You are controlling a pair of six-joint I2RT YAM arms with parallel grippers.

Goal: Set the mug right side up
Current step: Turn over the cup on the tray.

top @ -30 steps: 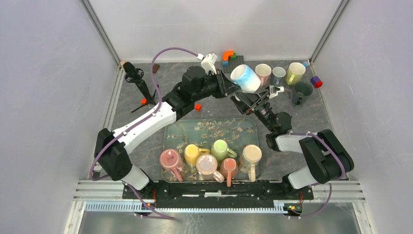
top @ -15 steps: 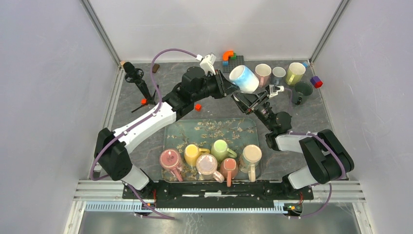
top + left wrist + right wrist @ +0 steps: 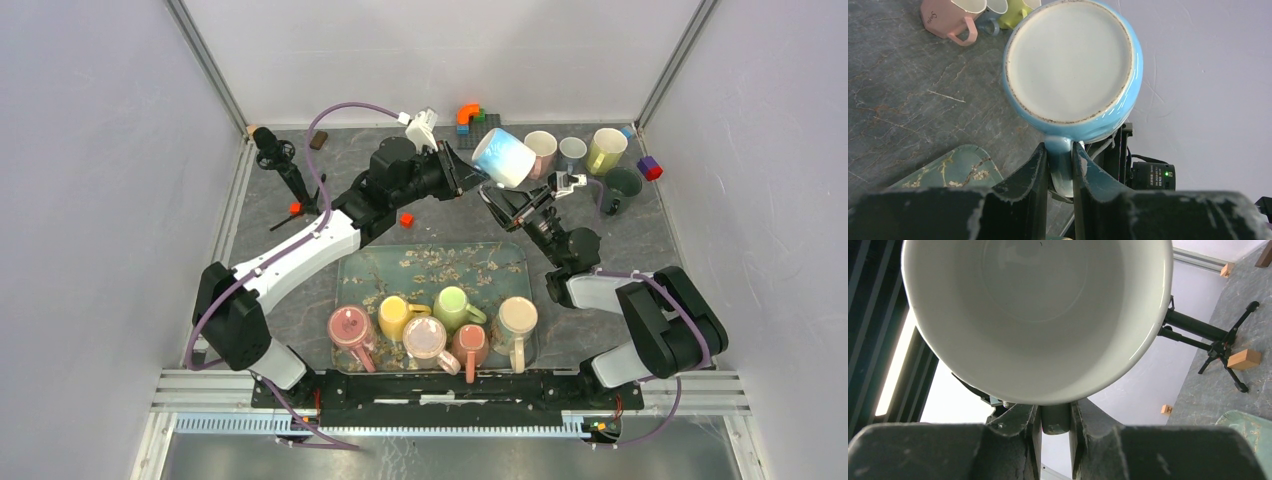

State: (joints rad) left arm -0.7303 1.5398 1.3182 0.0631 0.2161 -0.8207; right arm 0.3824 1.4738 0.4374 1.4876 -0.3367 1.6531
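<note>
Blue mug [image 3: 503,157] held in the air above the far part of the grey marbled table [image 3: 655,235], tilted, base facing the left wrist camera and mouth facing the right. Left gripper [image 3: 1058,156] is clenched on the mug's handle [image 3: 1058,144]. Right gripper [image 3: 1054,412] has its fingers pressed on either side of the same handle, below the rim.

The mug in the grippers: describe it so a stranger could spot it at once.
Start at the far edge of the grey marble table, where a row of mugs stands near the back wall. At that row's left end, the light blue mug hangs tilted in the air, the left gripper shut on its handle. It alone is off the table, blue outside and white inside.
</note>
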